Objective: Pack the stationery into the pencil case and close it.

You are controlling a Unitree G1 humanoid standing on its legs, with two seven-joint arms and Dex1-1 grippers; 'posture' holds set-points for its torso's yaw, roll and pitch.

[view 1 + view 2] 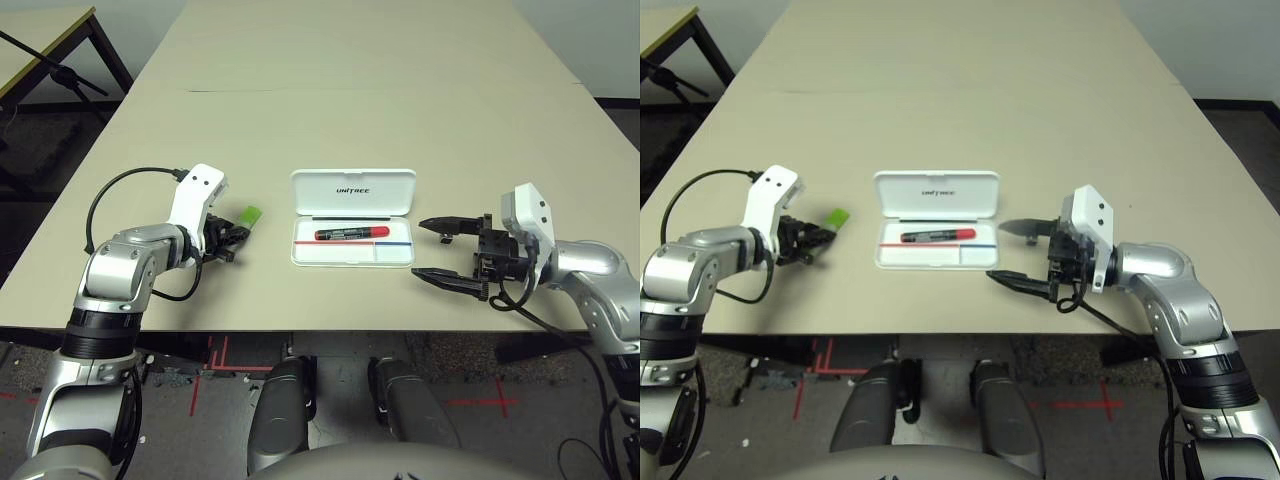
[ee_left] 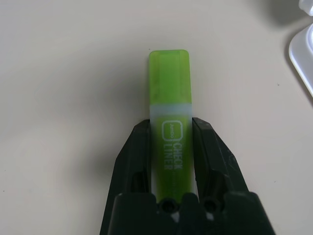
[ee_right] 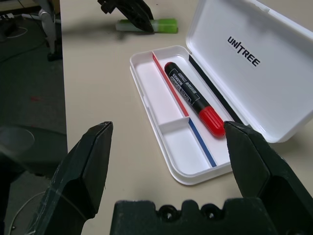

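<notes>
The white pencil case (image 1: 302, 258) lies open at the table's middle front, its lid (image 3: 254, 63) printed "UNITREE" folded back. The black marker (image 1: 352, 233) with red cap rests inside, along the red and blue stripe. To the left of the case the lime-green and white stick (image 2: 169, 98) lies flat on the table. My left gripper (image 1: 232, 240) is shut on the stick's near end, one finger (image 2: 139, 152) pressed against each side. To the case's right my right gripper (image 1: 440, 250) hovers with its fingers wide open and nothing between them.
The beige table (image 1: 360, 110) stretches far back behind the case. Its front edge runs just below both grippers. A second table (image 1: 40, 45) stands at the far left, beyond a gap of floor.
</notes>
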